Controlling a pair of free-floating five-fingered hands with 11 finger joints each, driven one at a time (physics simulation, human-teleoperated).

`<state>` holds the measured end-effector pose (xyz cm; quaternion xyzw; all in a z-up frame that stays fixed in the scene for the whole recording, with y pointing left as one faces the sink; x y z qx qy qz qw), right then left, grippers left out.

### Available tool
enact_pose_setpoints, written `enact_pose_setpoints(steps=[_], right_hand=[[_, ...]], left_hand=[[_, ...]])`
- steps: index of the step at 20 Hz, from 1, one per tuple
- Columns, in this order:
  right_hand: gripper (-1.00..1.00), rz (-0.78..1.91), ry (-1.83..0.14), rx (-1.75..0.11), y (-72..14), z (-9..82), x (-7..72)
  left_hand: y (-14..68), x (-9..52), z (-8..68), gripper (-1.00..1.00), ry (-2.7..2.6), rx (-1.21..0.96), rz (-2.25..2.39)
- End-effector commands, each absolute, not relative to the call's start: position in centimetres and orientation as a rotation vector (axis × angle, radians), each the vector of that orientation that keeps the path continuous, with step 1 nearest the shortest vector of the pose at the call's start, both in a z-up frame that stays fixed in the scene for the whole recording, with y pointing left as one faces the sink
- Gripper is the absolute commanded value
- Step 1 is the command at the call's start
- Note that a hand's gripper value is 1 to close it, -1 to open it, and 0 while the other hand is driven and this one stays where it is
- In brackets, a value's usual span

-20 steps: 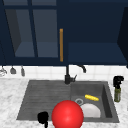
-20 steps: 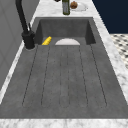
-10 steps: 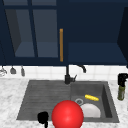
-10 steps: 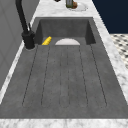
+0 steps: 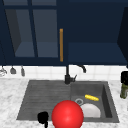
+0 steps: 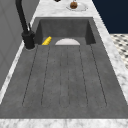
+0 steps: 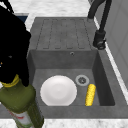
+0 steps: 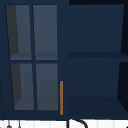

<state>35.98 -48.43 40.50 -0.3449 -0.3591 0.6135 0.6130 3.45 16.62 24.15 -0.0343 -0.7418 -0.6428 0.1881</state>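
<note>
1. Right hand (image 5: 124,77) of mine grips the top of an olive-green glass bottle (image 5: 123,90), fingers curled round its neck, held up above the marble counter right of the grey sink (image 5: 110,100).
2. Left hand (image 5: 43,117) hangs by a red ball (image 5: 67,115); its fingers I cannot tell.

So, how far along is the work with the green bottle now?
Done: the right hand grips the top of the green bottle, above the counter right of the sink. In hand: that hold. The bottle is already lifted and moved away to the right; plate and corn lie in the sink. The left hand hangs before the sink.
</note>
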Motion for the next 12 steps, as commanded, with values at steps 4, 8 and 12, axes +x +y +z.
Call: enact_pose_setpoints(steps=[4, 8, 12], right_hand=[[1.00, 1.401, -0.863, -0.837, -45.6, 41.6, 31.6], [1.00, 1.402, -0.869, -0.860, -43.7, 41.5, 29.5], [1.00, 1.407, -0.859, -0.858, -41.3, 41.3, 27.3]], left_hand=[[16.6, 3.4, 24.2, 0.00, -2.087, -0.096, -1.808], [16.6, 3.4, 24.2, 0.00, -2.087, -0.096, -1.808], [16.6, 3.4, 24.2, 0.00, -2.087, -0.096, -1.808]])
